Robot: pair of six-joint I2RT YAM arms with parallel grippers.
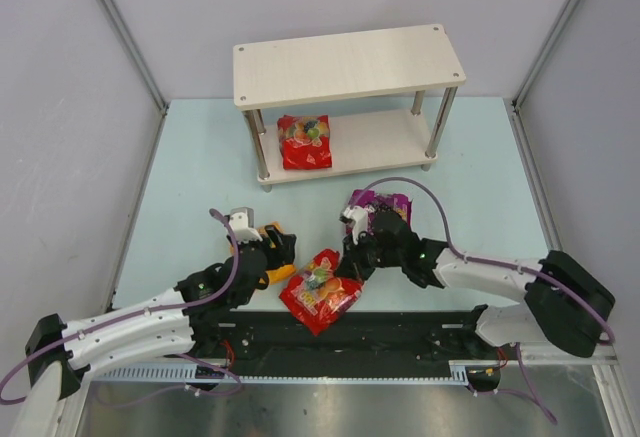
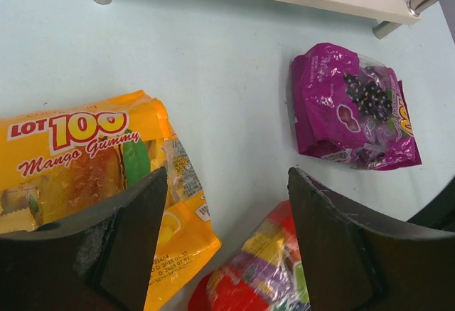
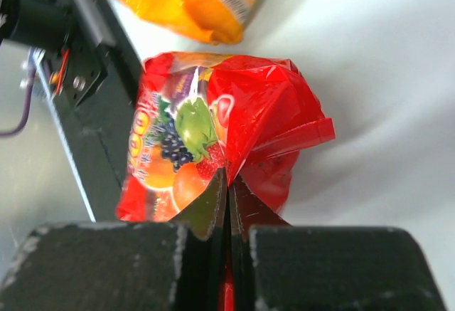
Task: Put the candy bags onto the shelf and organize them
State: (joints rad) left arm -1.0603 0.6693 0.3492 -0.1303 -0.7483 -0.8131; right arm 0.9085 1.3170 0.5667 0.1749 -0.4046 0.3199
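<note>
Red candy bag (image 1: 320, 295) is getting pinched by the right gripper (image 3: 227, 183), fingers closed on its edge, six o'clock from the shelf (image 1: 350, 65); left gripper (image 2: 227, 176) is hovering, jaws apart, over the orange-yellow bag (image 2: 85, 176).

Left pincer (image 2: 226, 186) spread, right pincer (image 3: 229, 191) clamped

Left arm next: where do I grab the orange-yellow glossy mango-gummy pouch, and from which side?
Take the orange-yellow glossy plastic pouch by its barcode-side edge, coming straight down from above. It lies flat on the pale table, so a top pinch gathering the film looks most workable, and that edge sits right under the open left gripper.
</note>
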